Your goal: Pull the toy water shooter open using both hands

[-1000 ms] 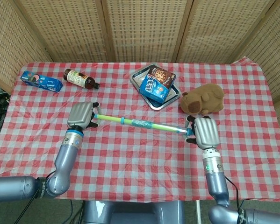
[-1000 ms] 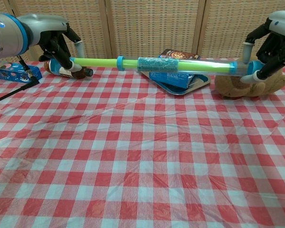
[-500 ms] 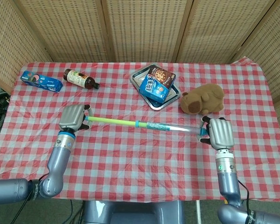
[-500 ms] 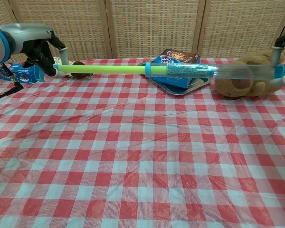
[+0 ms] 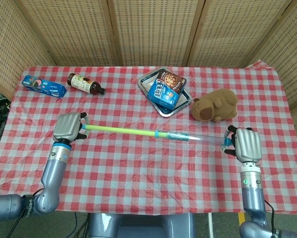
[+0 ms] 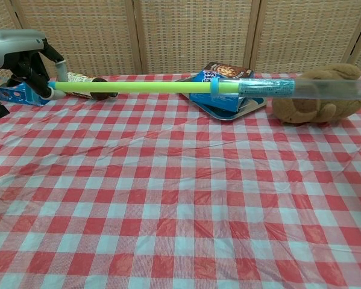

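From my seat I count one toy water shooter (image 5: 158, 134), one brown plush animal (image 5: 215, 105), one dark bottle (image 5: 85, 83), one blue snack box (image 5: 43, 86) off by itself, and one metal tray (image 5: 147, 79) holding one more snack box (image 5: 166, 88).

— What do you see at the far left of the checkered tablecloth (image 5: 138, 163)?
— You see a blue box (image 5: 43, 86) and a brown bottle (image 5: 85, 83), lying down.
— And to the right?
— A metal tray (image 5: 163, 110) holding one snack box, with a brown plush toy (image 5: 215, 104) near it.
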`<act>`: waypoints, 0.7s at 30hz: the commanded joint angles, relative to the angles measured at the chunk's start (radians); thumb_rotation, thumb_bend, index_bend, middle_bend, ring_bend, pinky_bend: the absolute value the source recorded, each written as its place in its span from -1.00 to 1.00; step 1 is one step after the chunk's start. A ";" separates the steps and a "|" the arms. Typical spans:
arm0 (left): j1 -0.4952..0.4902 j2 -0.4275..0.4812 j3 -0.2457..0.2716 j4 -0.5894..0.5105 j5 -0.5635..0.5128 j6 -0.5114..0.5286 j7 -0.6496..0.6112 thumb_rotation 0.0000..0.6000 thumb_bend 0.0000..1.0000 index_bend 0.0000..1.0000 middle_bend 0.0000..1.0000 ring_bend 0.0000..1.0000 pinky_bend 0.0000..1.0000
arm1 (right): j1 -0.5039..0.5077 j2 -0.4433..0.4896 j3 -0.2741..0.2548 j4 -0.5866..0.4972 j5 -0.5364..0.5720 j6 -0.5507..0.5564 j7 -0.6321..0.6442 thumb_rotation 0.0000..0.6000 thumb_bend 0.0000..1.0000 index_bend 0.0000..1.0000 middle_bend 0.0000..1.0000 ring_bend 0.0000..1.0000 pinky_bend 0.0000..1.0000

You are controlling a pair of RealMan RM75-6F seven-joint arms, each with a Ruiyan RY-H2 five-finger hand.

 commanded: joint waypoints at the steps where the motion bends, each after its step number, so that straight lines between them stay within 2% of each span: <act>1: 0.011 0.003 0.006 -0.003 0.013 0.000 -0.010 1.00 0.15 0.73 0.91 0.79 0.55 | -0.002 0.001 -0.002 0.001 -0.003 0.003 -0.005 1.00 -0.18 0.41 1.00 1.00 -0.05; 11: 0.046 0.013 0.031 -0.011 0.055 -0.002 -0.033 1.00 0.15 0.71 0.90 0.79 0.55 | -0.001 -0.008 -0.030 0.007 -0.012 -0.014 -0.044 1.00 -0.21 0.37 1.00 1.00 -0.05; 14: 0.059 0.026 0.053 -0.022 0.083 -0.016 -0.039 1.00 0.00 0.58 0.73 0.66 0.49 | 0.000 -0.008 -0.045 0.006 -0.011 -0.033 -0.053 1.00 -0.32 0.17 0.96 0.92 -0.15; 16: 0.065 0.044 0.067 -0.036 0.087 -0.035 -0.036 1.00 -0.22 0.29 0.46 0.45 0.34 | 0.002 -0.001 -0.056 0.001 -0.002 -0.053 -0.066 1.00 -0.44 -0.06 0.77 0.72 -0.38; 17: 0.068 0.058 0.076 -0.049 0.085 -0.048 -0.031 1.00 -0.29 0.16 0.35 0.36 0.26 | 0.004 0.002 -0.060 0.000 0.006 -0.060 -0.076 1.00 -0.48 -0.19 0.59 0.56 -0.50; 19: 0.072 0.079 0.089 -0.066 0.084 -0.064 -0.024 1.00 -0.45 -0.18 -0.07 0.04 -0.03 | 0.005 0.004 -0.065 0.000 0.021 -0.073 -0.086 1.00 -0.50 -0.40 0.26 0.29 -0.64; 21: 0.078 0.102 0.104 -0.086 0.082 -0.082 -0.022 1.00 -0.52 -0.38 -0.43 -0.27 -0.30 | 0.006 0.008 -0.072 0.000 0.040 -0.093 -0.087 1.00 -0.52 -0.65 -0.18 -0.12 -0.80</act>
